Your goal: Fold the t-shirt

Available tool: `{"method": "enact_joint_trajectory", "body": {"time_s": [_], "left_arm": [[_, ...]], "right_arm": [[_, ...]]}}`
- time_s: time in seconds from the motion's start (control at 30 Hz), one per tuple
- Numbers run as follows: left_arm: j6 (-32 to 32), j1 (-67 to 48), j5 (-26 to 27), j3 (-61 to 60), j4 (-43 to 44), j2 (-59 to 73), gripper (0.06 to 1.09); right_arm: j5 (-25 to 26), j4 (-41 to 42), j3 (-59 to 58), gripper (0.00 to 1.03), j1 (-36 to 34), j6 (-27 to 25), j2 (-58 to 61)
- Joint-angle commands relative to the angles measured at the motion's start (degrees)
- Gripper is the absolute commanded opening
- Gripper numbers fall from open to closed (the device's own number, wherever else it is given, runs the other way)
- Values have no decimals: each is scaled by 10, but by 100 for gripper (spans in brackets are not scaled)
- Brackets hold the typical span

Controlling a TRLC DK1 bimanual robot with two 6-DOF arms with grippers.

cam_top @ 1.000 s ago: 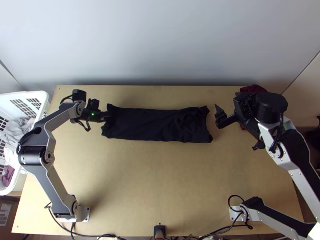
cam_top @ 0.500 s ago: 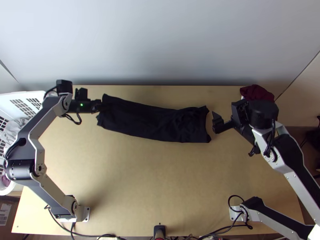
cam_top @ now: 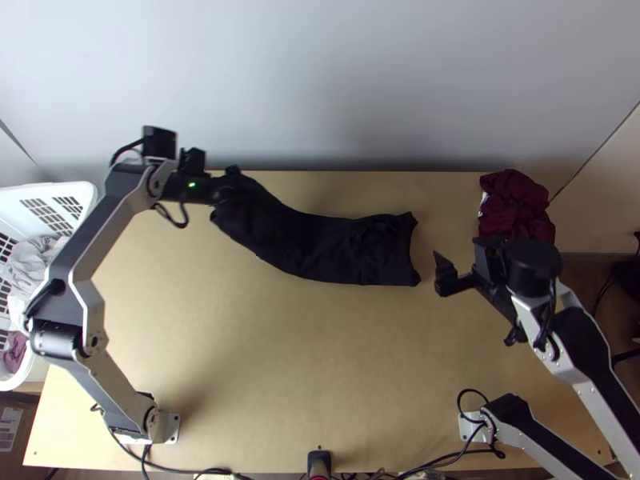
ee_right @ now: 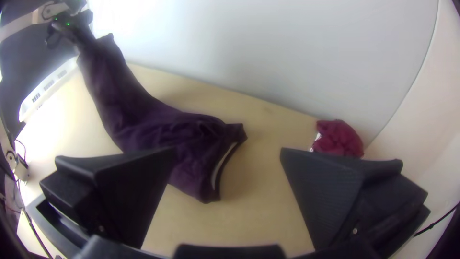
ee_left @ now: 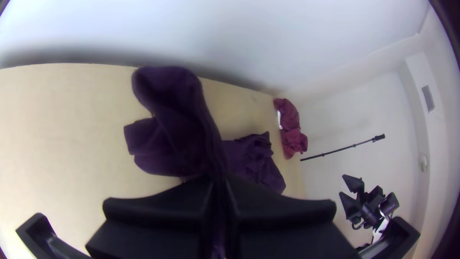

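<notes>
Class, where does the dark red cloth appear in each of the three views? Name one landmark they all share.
Top view: dark red cloth, at the table's far right corner.
Left wrist view: dark red cloth, beyond the t-shirt's lying end.
Right wrist view: dark red cloth, near the wall, apart from the t-shirt.
Shared landmark: the t-shirt, one end held by the left gripper.
</notes>
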Motion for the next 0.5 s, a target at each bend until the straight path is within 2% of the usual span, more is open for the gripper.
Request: {"method": "enact_joint_trajectory", "body": {"time_s": [0.0, 0.47], "left_arm": [[-21, -92, -39, 92, -33, 43, 9], [-79, -260, -61, 243, -25, 170, 9]], "right_arm": [[-2, 1, -60, 99, -14, 12, -58], [-30, 19, -167, 99, -56, 36, -149]]}}
